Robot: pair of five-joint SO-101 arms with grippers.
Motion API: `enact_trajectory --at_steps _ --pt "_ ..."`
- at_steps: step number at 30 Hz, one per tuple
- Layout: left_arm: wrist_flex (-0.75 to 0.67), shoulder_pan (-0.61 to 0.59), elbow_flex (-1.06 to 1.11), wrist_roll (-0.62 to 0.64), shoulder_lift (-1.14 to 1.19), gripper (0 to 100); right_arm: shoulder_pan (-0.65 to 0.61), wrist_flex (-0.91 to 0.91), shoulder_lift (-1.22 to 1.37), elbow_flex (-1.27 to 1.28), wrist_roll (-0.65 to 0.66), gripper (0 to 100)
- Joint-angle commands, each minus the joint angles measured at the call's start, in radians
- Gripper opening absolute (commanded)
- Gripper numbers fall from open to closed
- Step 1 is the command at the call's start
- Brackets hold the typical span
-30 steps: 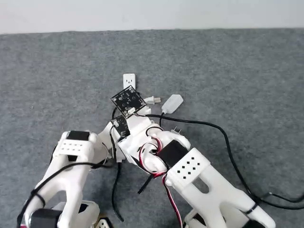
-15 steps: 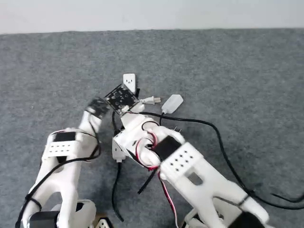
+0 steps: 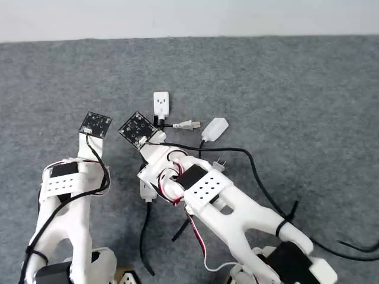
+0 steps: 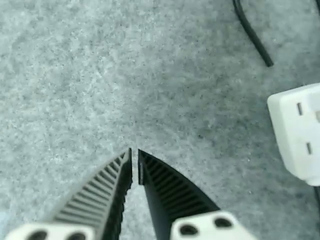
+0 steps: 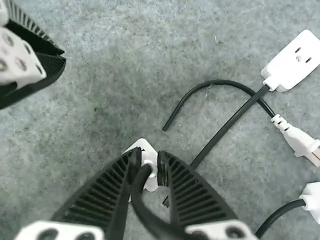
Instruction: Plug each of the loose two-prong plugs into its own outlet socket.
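Where the high view looks down on the grey surface [image 3: 308,89], a white outlet socket [image 3: 161,103] lies toward the far side, near the middle. Just right of it and a little nearer lies a loose two-prong plug [image 3: 189,125], prongs pointing right, a dark cord trailing from its left end toward the socket. A second white fitting [image 3: 214,128] lies just right of that plug; its face cannot be made out. The left arm [image 3: 65,189] reaches to a spot well left of the socket, and the right arm [image 3: 207,189] ends just near and left of the socket.

From the left wrist, the left gripper [image 4: 134,161] hangs over bare grey surface with its ribbed fingers almost together, only a thin slit between them and nothing in it. The outlet socket lies off to one side, apart from the fingertips.

From the right wrist, the right gripper [image 5: 146,162] is clamped on a small white held plug [image 5: 148,156], whose black lead curls back between the fingers. The held plug is lifted above the surface, well apart from the outlet socket. A black cord [image 5: 225,127] runs from the socket's end toward the right gripper, and the loose two-prong plug lies beside that cord, unplugged.
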Motion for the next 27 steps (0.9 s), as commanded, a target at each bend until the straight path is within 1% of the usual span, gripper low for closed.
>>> enact_trajectory --at_steps 1,13,17,24,27 --pt "-0.025 -0.006 -0.051 0.011 -0.023 1 0.007 -0.021 0.005 -0.058 0.014 0.8" --pt "-0.028 -0.005 -0.05 0.011 -0.021 1 -0.002 -0.03 0.013 -0.098 0.037 0.8" --pt "-0.034 -0.005 -0.05 0.011 -0.021 1 -0.013 -0.039 0.013 -0.098 0.069 0.8" --pt "-0.04 -0.005 -0.048 0.011 -0.021 1 -0.015 -0.044 0.013 -0.098 0.068 0.8" --pt "-0.04 -0.005 -0.048 0.011 -0.021 1 -0.035 -0.044 0.013 -0.095 0.068 0.8"
